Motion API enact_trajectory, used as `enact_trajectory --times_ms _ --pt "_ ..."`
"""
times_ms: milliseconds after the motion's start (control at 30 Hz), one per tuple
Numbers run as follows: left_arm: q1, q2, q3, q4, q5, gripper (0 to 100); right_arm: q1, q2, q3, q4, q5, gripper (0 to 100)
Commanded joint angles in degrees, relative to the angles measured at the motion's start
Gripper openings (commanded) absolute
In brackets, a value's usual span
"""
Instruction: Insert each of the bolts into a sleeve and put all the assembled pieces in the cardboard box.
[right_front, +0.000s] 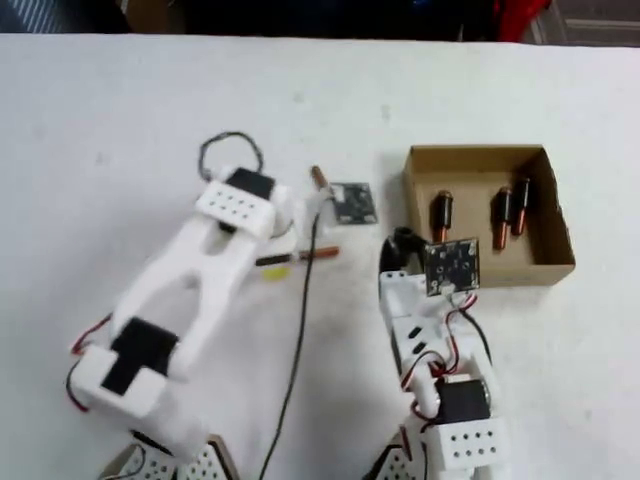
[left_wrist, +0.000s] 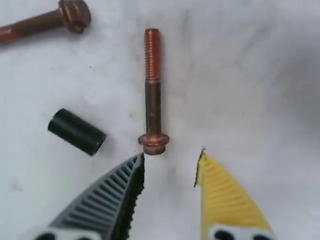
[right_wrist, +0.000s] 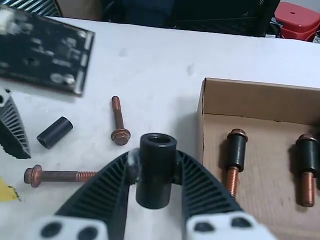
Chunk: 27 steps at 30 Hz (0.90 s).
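Bolts (right_front: 318, 178) and box (right_front: 530, 272), three views. High view: two bolts lie loose near the centre of the table (right_front: 150, 100), one at 12 o'clock of it, one crosswise at its middle. The box stands at 3 o'clock and holds three sleeved bolts (right_front: 441, 215). The left arm (right_front: 190, 290) extends from 8 o'clock, the left claw (right_front: 292, 263) at the crosswise bolt; the right arm (right_front: 440, 350) extends from 5 o'clock, the right claw (right_front: 402, 243) just beside the box's 9 o'clock wall. Left wrist view: left claw (left_wrist: 170, 160), fingers apart and holding nothing; a bolt (left_wrist: 153, 95) lies in line with the gap, its head just off the tips. A loose sleeve (left_wrist: 77, 131) lies on its side near that head, apart from it. Right wrist view: right claw (right_wrist: 156, 157) clamped on an upright sleeve (right_wrist: 156, 180); beyond it the two bolts (right_wrist: 119, 120), the loose sleeve (right_wrist: 55, 131) and the box (right_wrist: 240, 97), sleeved bolts (right_wrist: 235, 155) lying inside.
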Motion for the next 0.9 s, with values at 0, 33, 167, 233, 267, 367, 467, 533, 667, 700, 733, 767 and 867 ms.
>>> enact_trajectory --times_ms 0,33,167,233,267,367,467,533,667,700,733,767,867 --pt "1.9 2.2 -5.9 -1.0 -0.6 20 -0.7 -1.0 -0.5 -1.0 -0.4 1.7" --pt "2.2 3.1 -7.2 -0.9 -0.6 20 -0.7 -1.0 -0.2 -1.0 -0.4 1.7" --pt "2.2 7.2 -11.3 -1.1 -0.6 20 -0.7 -1.0 0.1 -1.0 -0.4 1.7" --pt "2.0 9.8 -13.3 -0.9 -0.6 19 -0.7 -1.0 0.1 -1.0 -0.4 1.7" --pt "1.9 11.0 -13.8 -0.8 -0.6 19 -0.7 -1.0 0.1 -1.0 -0.4 1.7" --pt "0.9 14.5 -15.2 -0.8 -0.6 19 -0.7 -1.0 0.1 -1.0 -0.4 1.7" --pt "-1.0 16.7 -16.7 -0.8 -0.6 19 -0.7 -1.0 0.1 -1.0 -0.4 1.7" --pt "-2.4 17.2 -17.6 -0.8 -0.6 19 -0.7 -1.0 0.1 -1.1 -0.4 1.7" --pt "-3.6 17.6 -17.4 -0.8 -0.6 19 -0.7 -1.0 0.1 -1.1 -0.4 1.7" --pt "-3.5 17.6 -17.3 -0.8 -0.6 19 -0.7 -1.0 0.1 -1.1 -0.4 1.7" --pt "-3.3 17.6 -17.3 -0.8 -0.6 19 -0.7 -1.0 0.1 -1.1 -0.4 1.7" --pt "-3.2 17.7 -17.3 -0.8 -0.6 19 -0.7 -1.0 0.1 -1.1 -0.4 1.7" --pt "-3.1 17.7 -17.2 -0.8 -0.6 19 -0.4 -1.0 0.1 -1.1 -0.4 1.7"
